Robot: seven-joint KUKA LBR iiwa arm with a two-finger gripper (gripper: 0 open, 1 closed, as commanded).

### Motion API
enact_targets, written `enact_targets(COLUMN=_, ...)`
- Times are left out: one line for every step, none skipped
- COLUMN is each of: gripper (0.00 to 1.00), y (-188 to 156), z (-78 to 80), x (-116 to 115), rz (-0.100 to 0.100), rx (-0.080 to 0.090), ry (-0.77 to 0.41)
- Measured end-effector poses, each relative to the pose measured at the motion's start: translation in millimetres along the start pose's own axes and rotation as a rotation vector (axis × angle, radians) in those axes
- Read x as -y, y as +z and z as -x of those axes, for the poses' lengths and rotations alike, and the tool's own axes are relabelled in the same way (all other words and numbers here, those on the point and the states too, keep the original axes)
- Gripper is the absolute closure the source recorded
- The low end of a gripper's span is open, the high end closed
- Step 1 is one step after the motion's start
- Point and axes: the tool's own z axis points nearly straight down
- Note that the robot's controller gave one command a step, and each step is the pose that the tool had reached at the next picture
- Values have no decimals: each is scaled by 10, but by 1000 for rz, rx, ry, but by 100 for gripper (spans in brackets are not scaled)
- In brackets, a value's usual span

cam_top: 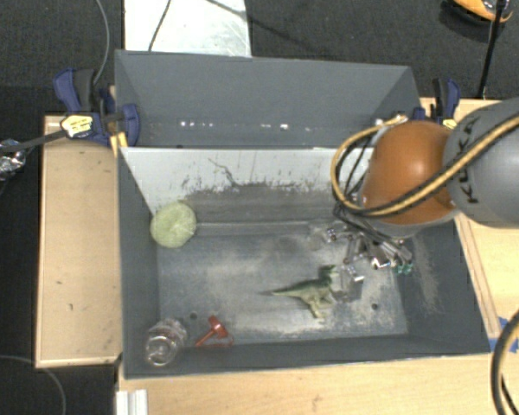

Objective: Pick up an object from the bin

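Note:
A small green toy dinosaur (310, 293) lies on the bin floor, right of the middle, its tail pointing left. My gripper (346, 281) hangs just over the dinosaur's right end, close to its head and body. The metal fingers reach down beside the toy.
A pale green ball (173, 225) rests at the bin's back left. A clear round cup or jar (163, 342) lies in the front left corner with a small red piece (212, 332) beside it. The arm with its orange cover and cables fills the bin's right side.

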Motion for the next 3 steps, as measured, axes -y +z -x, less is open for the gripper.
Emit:
enact_targets(gripper=0, y=225, z=-74, x=-60, rz=2, rx=-4, ry=-27)
enact_targets(gripper=100, y=322, z=-100, x=-92, rz=0, rx=-1, ry=-15)
enact_targets(gripper=100, y=322, z=-100, x=-92, rz=0, rx=-1, ry=-15)
